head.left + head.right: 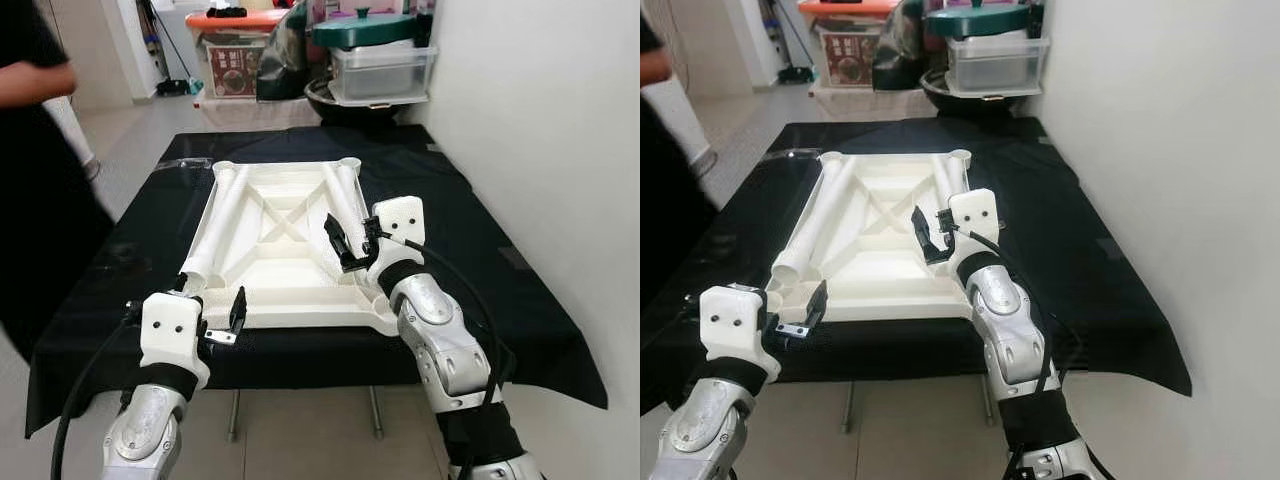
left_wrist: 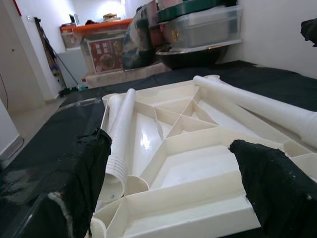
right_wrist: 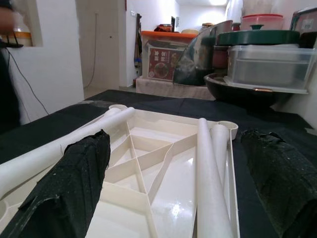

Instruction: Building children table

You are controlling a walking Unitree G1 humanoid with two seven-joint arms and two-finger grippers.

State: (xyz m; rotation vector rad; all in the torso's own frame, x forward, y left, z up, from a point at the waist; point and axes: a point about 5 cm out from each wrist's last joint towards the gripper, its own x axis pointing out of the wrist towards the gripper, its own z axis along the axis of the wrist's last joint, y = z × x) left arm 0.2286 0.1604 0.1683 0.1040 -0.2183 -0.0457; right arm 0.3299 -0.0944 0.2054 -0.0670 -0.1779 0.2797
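A white children's table top (image 1: pixel 290 275) lies upside down on a black-covered table (image 1: pixel 480 260), its ribbed underside facing up. White leg tubes lie inside it: two along the left side (image 1: pixel 222 225) and others along the right side (image 1: pixel 345 205). My left gripper (image 1: pixel 212 300) is open at the top's front left corner, its fingers (image 2: pixel 84 168) spread before the near rim and the left tubes' (image 2: pixel 121 134) ends. My right gripper (image 1: pixel 352 245) is open above the middle of the top's right side, next to the right tubes (image 3: pixel 210 173), holding nothing.
A person in dark clothes (image 1: pixel 30 150) stands at the left of the table. Stacked storage boxes and bins (image 1: pixel 380 60) crowd the floor behind it. A white wall (image 1: pixel 560 120) runs close along the right side.
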